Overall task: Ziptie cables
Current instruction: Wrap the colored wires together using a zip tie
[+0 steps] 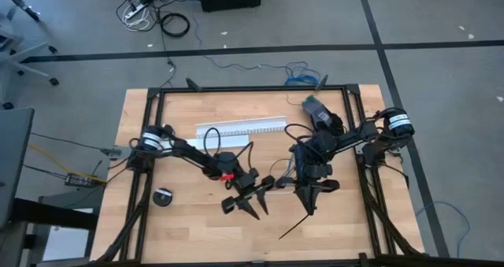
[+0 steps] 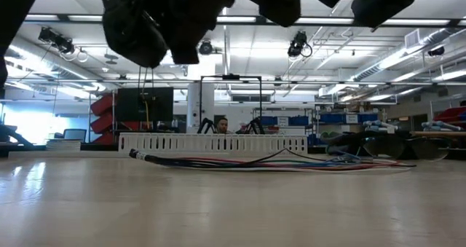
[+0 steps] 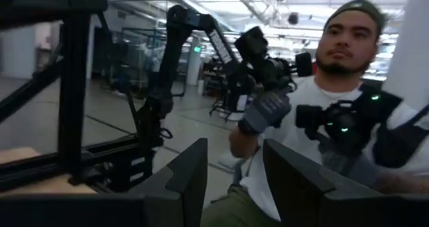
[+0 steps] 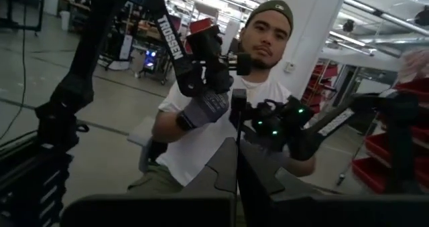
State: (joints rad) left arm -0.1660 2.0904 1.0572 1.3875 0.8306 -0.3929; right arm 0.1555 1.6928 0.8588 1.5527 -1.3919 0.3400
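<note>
The cables lie in a loose bunch on the table in front of the white channel; in the high view they show faintly between the two arms. My right gripper is raised above the table's near half, pointing toward the near edge, and is shut on the ziptie, a thin black strip. My left gripper hovers beside it to the left, also raised and pointing toward the near edge. Its fingers are open and nothing is between them. My right gripper pinches the ziptie between its two shut fingers. The strip sticks out past the fingertips, at an angle to the fingers, and is lifted clear of the table. In the high view its free end points toward the near edge and left.
The long white slotted channel lies across the far half of the table. A small black round object sits near the left edge, and a grey device lies far right. A person with hand controllers sits beyond the near edge.
</note>
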